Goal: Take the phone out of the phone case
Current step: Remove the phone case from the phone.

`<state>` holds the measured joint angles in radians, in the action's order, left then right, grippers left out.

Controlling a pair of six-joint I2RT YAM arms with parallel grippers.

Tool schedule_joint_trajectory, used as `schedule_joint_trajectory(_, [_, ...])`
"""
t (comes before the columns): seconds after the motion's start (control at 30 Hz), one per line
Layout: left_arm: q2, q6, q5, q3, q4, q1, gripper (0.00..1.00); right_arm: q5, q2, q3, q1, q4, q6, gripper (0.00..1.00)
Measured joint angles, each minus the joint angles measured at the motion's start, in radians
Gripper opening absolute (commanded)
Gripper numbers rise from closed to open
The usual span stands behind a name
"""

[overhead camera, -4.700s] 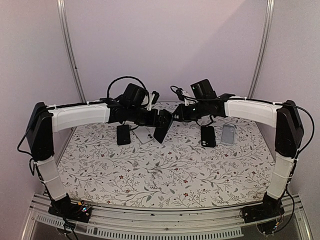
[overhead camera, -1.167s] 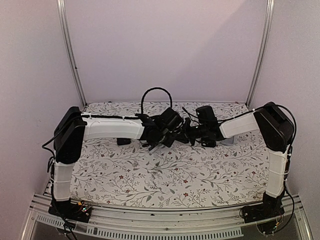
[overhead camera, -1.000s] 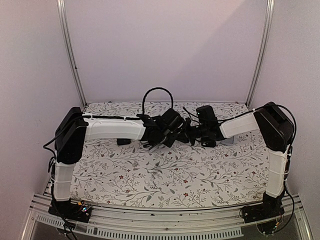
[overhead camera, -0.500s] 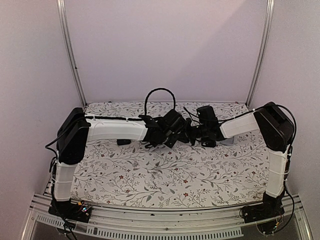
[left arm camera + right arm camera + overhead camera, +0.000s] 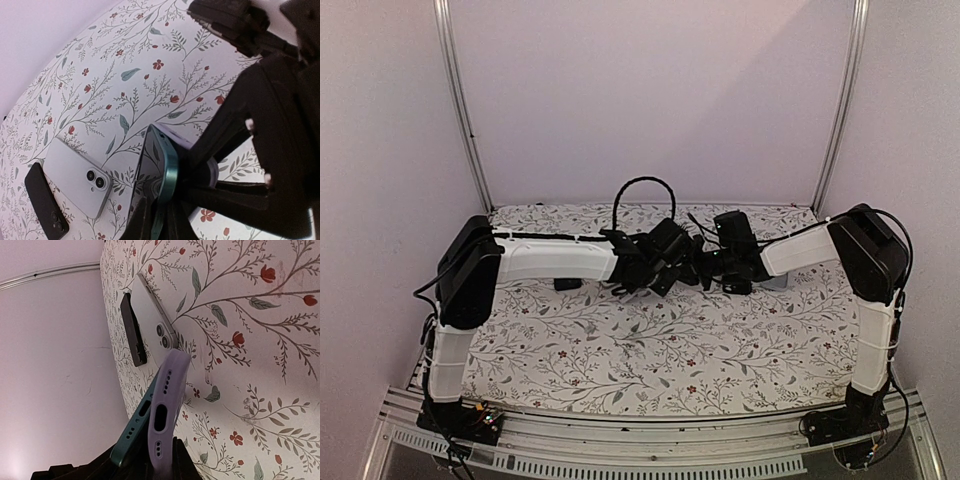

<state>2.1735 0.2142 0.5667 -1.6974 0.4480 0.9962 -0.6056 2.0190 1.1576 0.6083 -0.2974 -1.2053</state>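
A teal-edged phone (image 5: 170, 165) stands on edge above the flowered table, partly peeled out of a lilac phone case (image 5: 167, 400). My left gripper (image 5: 159, 217) is shut on the phone's lower edge. From the other side, my right gripper (image 5: 162, 460) is shut on the case's end with the port holes. In the right wrist view the phone (image 5: 132, 437) angles away from the case on its left. Only a sliver of the case (image 5: 177, 137) shows behind the phone in the left wrist view. From above, both grippers meet at mid table (image 5: 692, 265), and the phone and case are hidden among them.
A white phone (image 5: 75, 175) lies camera-side up on the table just left of the held phone, with a black phone (image 5: 45, 200) beyond it. From above, that black phone (image 5: 567, 284) shows under the left forearm. The right gripper's black frame (image 5: 270, 150) crowds the held phone.
Both arms have come down from high above the table to low over it. In the last second the left jaws closed on the phone and the left wrist edged right.
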Motion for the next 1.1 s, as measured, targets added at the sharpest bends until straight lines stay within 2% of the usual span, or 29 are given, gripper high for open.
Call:
schedule_joint_trajectory(0.5, [-0.013,0.000,-0.013,0.001,0.011,0.000,0.00,-0.002,0.000,0.001,0.000,0.001,0.044,0.00])
schedule_joint_trajectory(1.1, [-0.098,0.023,-0.080,0.078,-0.009,-0.013,0.00,-0.009,-0.030,0.022,0.014,0.059,0.154,0.00])
